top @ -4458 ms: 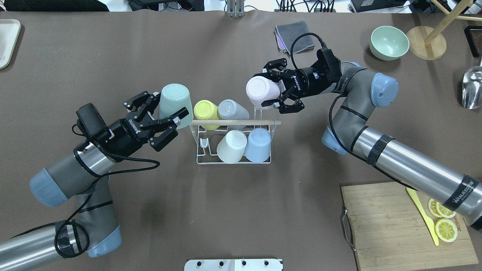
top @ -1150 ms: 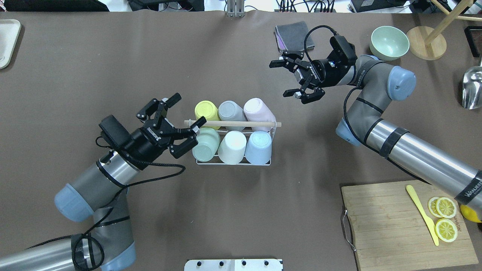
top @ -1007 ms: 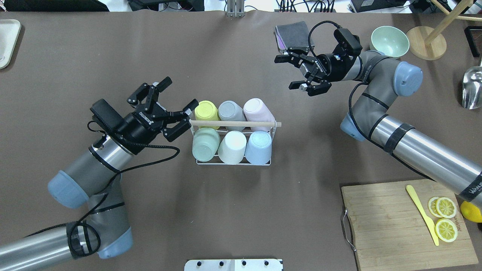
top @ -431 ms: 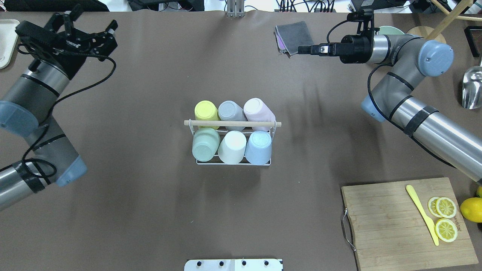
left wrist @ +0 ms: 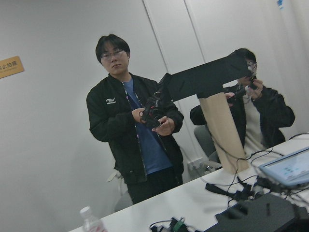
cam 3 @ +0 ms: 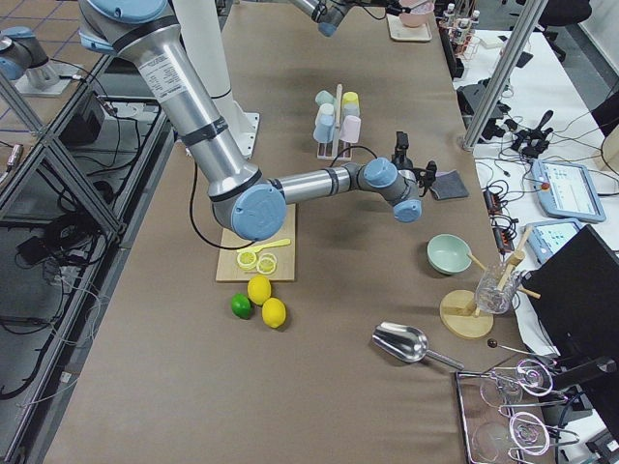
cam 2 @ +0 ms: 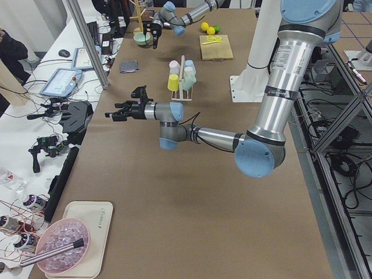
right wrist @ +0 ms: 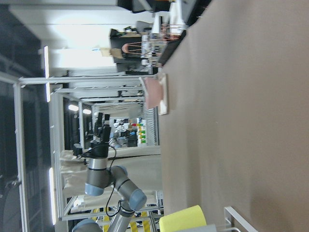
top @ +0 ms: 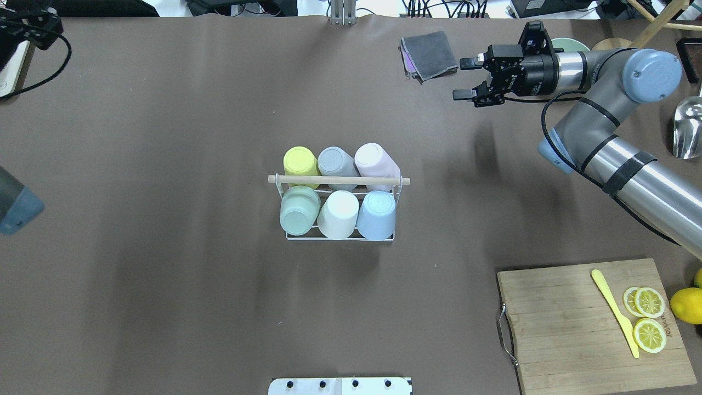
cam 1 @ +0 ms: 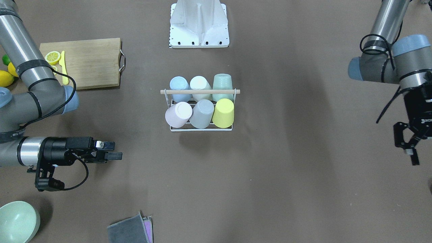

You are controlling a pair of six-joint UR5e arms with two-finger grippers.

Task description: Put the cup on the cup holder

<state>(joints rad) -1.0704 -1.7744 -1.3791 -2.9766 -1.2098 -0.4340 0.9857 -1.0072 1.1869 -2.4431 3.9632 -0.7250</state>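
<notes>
The white wire cup holder (top: 339, 236) with a wooden rod handle (top: 338, 180) stands mid-table. Six cups sit upside down on it: yellow (top: 300, 162), grey (top: 334, 162), pink (top: 373, 159), green (top: 299, 208), white (top: 338, 213), blue (top: 377, 213). My right gripper (top: 460, 80) is open and empty, far back right of the holder. My left gripper (cam 1: 407, 152) is open and empty, far off to the holder's left, and is mostly cut off by the overhead view's top-left corner. The holder also shows in the front-facing view (cam 1: 201, 129).
A grey cloth (top: 430, 52) lies just left of my right gripper. A wooden cutting board (top: 576, 329) with lemon slices (top: 649, 318) and a yellow knife is front right. A green bowl (cam 1: 17, 221) and a metal scoop (top: 688, 126) are at the back right.
The green and pink cups went onto the holder and were let go. Both arms then pulled far away from it, the left to the far back left, the right to the back right.
</notes>
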